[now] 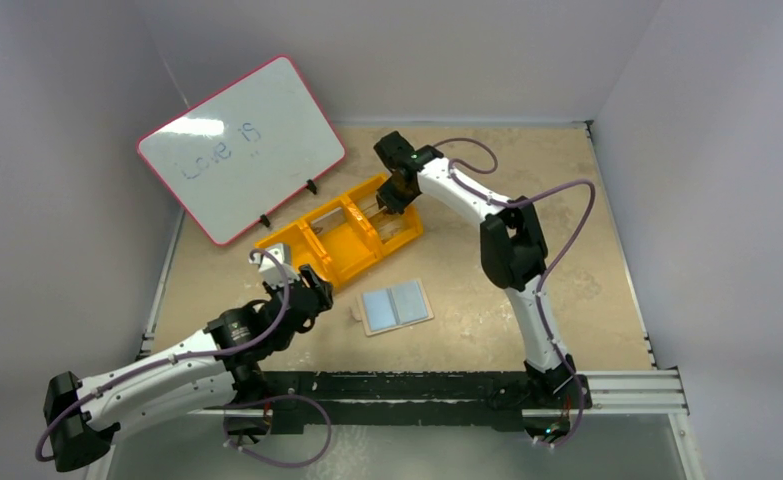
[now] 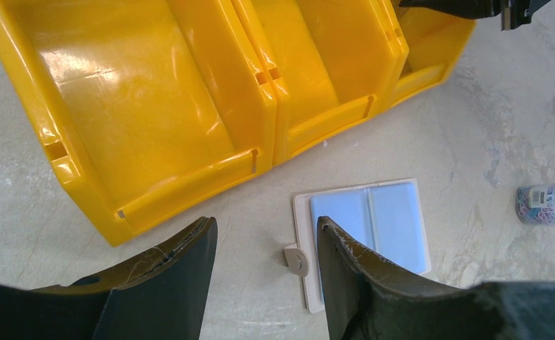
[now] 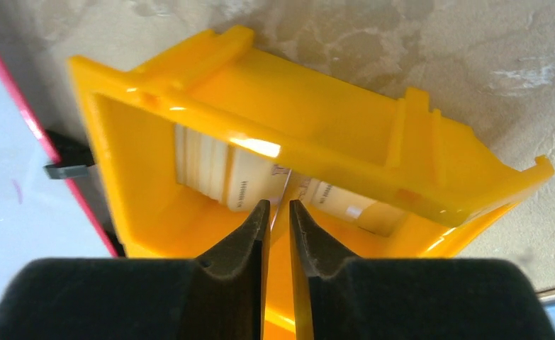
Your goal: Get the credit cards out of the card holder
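The card holder lies open and flat on the table, its two light-blue panels facing up and a small tan tab at its left edge. My left gripper hovers open just left of it, and its right finger overlaps the left panel. My right gripper is over the right end compartment of the yellow bin, jaws a narrow gap apart, with a thin pale card edge showing between the tips. Cream credit cards lie inside that compartment.
The yellow three-compartment bin sits behind the card holder; its left compartment looks bare, and the middle one has pale items at its back. A pink-rimmed whiteboard leans at the back left, close to the bin. A small clear jar of colourful bits lies right of the holder.
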